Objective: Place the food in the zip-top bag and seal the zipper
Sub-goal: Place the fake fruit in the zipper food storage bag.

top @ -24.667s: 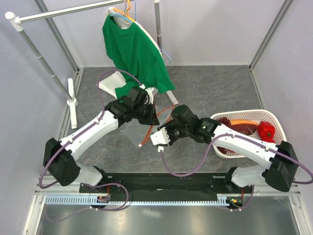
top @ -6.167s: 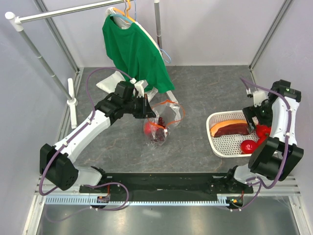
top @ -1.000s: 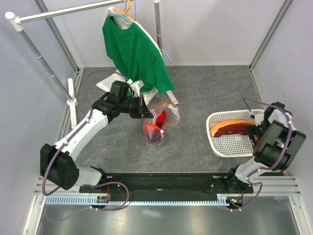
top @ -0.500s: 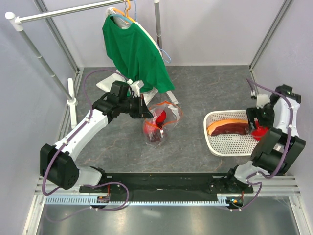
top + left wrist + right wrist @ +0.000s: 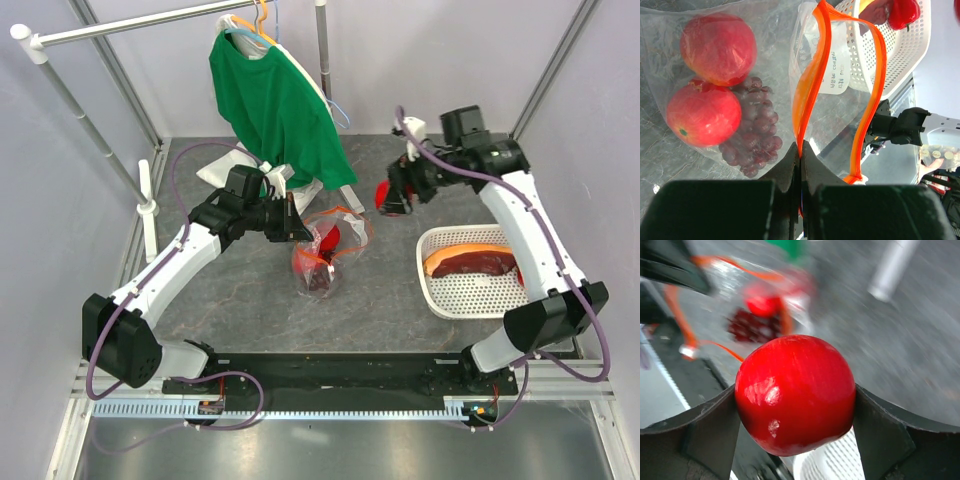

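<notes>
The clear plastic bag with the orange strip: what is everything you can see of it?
The clear, crinkled plastic zip-top bag lies on the grey table, its mouth gaping open. Its orange-red zipper strip forms a wide loop, and the shut left gripper pinches one side of it. A white printed label sits near the mouth. Inside lie two glossy red round fruits and a dark purple grape bunch, touching each other.

The red fruit (image 5: 795, 395) outside the bag was smooth and glossy, with bright highlights. The zip-top bag (image 5: 770, 30) was clear, crinkled plastic film, its zipper (image 5: 807, 100) a smooth orange-red plastic strip. The grape bunch (image 5: 752, 140) looked duller. The basket (image 5: 470, 295) was white perforated plastic, the shirt (image 5: 275, 105) matt green cloth, the table (image 5: 400, 320) mottled grey and matt.
</notes>
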Action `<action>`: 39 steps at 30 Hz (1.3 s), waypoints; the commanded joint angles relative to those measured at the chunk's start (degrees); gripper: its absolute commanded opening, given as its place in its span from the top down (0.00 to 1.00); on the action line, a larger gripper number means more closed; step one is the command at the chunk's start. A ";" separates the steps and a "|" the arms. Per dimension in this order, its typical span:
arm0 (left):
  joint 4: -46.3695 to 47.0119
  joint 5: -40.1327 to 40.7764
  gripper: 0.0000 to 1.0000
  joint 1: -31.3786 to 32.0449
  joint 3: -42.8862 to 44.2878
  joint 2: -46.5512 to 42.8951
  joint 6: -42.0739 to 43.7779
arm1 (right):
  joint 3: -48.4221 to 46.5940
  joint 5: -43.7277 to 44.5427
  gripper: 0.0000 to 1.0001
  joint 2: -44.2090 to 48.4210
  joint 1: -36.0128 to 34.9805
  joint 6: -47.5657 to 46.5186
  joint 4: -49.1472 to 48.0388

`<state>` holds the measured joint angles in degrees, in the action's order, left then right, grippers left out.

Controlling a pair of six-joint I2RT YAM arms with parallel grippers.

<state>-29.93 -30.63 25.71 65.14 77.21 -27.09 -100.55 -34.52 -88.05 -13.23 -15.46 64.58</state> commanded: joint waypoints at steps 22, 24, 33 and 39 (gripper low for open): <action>0.14 -2.33 0.98 -1.46 0.33 -0.57 2.57 | -2.45 9.91 0.02 -4.24 -20.44 5.71 -10.17; -0.04 -2.33 0.98 -1.63 0.25 -0.92 2.66 | -2.11 9.21 0.02 -2.75 -13.71 5.88 -9.47; -0.30 -2.77 0.98 -1.98 -0.54 -1.89 2.57 | 4.81 20.52 0.02 3.14 14.70 -6.23 2.56; -0.21 -3.12 0.98 -1.98 -0.46 -1.97 2.92 | 12.47 32.04 0.02 1.66 33.40 -13.88 7.85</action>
<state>-30.35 -32.12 24.10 64.62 77.21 -26.46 -92.27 -12.01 -85.78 9.52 -22.06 67.37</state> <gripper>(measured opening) 0.028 0.982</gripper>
